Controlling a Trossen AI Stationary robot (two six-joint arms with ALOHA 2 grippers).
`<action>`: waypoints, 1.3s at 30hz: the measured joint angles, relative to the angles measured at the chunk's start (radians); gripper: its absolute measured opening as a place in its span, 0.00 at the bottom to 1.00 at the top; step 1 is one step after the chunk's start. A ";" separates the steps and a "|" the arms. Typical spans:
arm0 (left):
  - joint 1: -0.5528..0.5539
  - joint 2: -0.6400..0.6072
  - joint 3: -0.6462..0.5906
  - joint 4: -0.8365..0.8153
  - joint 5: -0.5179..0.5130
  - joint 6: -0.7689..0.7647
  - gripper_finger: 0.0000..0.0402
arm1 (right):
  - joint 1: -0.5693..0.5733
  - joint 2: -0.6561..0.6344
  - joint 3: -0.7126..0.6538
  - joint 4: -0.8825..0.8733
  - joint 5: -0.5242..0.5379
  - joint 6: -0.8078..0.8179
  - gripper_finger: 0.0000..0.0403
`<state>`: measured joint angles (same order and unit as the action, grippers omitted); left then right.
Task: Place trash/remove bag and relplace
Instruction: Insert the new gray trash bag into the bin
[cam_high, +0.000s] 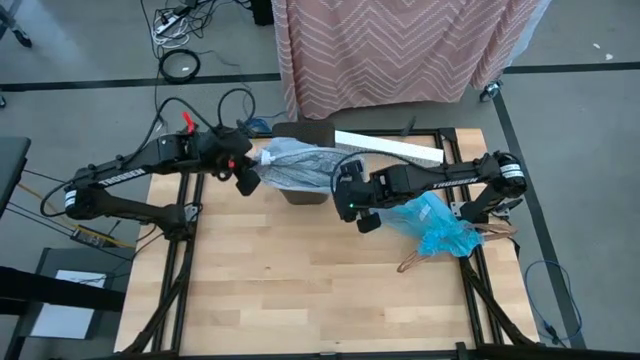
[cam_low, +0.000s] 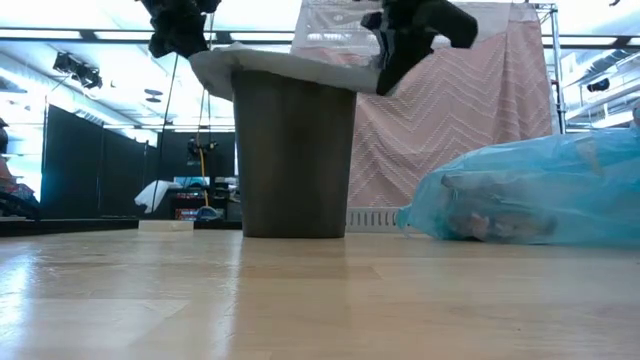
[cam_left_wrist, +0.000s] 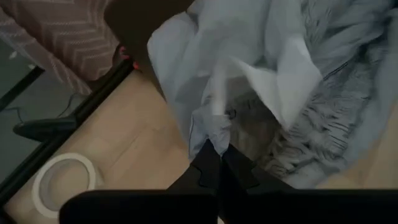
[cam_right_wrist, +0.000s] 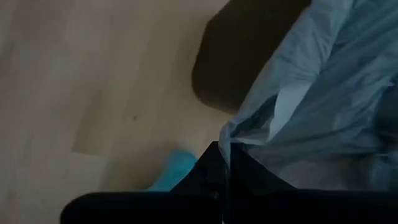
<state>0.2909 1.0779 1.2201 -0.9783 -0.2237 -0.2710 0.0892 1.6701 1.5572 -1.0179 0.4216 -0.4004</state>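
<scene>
Tools L (cam_left_wrist: 214, 149) & R (cam_right_wrist: 225, 152) pinch grey bag (cam_high: 296, 163) over bin (cam_low: 292, 155).

Overhead light is falling evenly on the bench (cam_high: 300, 270), casting soft shadows. In the low view, ceiling lights are glaring and the near boards are blurring. Both wrist views are running dim and soft.

The light wooden slatted table (cam_high: 290, 290) carries a small dark bin (cam_low: 293, 160) near twelve o'clock. A crinkly bright-blue plastic bag (cam_high: 435, 228) lies on the boards around three o'clock, well apart from the bin, with brown scraps showing through it.
</scene>
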 joint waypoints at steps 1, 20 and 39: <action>-0.004 -0.001 0.000 0.003 -0.001 0.001 0.01 | 0.001 0.000 -0.010 -0.001 -0.003 0.003 0.00; -0.026 0.000 -0.324 0.348 -0.027 -0.028 0.01 | -0.046 -0.001 -0.070 0.097 0.019 0.235 0.00; -0.026 0.008 -0.450 0.476 -0.014 -0.049 0.01 | -0.087 -0.001 -0.070 0.047 0.020 0.420 0.00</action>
<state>0.2653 1.0863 0.7705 -0.5024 -0.2378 -0.3200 0.0020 1.6695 1.4868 -0.9714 0.4412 0.0197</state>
